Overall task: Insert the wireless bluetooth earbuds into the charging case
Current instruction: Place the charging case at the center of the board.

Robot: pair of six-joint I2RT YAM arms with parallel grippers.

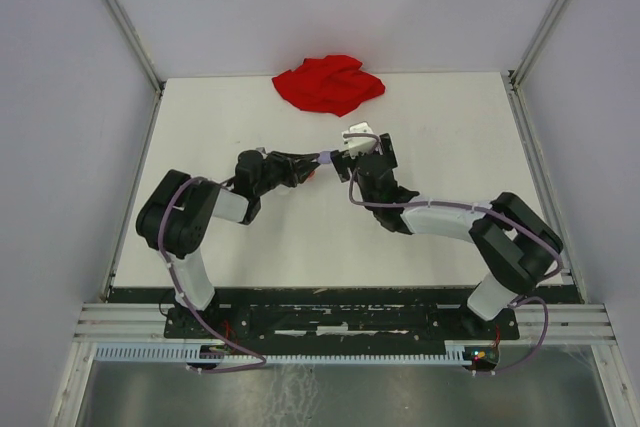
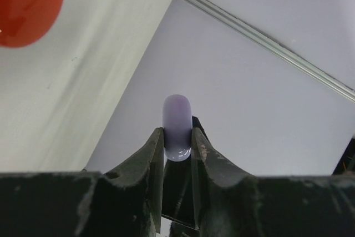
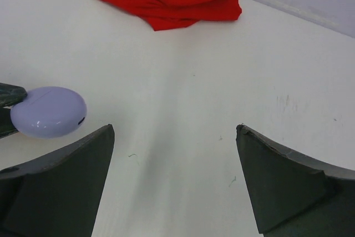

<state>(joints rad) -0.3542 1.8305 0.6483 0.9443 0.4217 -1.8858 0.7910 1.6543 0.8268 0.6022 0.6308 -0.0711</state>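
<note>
Partly, left claw (image 2: 177, 132) hides the lavender case (image 2: 177, 114).

1. Soft, even light is falling from above onto the white table (image 1: 450, 147) in the overhead view, and only faint, blurred shadows are forming beneath the arms.
2. The red cloth (image 1: 328, 83) is showing richly saturated, with its folds reading sharply.
3. In the left wrist view the lavender charging case (image 2: 177, 127) is catching small white glints at its lower end, while the fingers (image 2: 141, 176) of the left gripper (image 2: 177, 131) are rendering almost black.
4. A red shape (image 2: 25, 4) in that view's upper left corner is blurring out of focus.
5. The fingers (image 3: 55, 187) of the right gripper (image 3: 173, 129) are looking dim and soft-edged, and a pale shadow is lying on the table between them.
</note>
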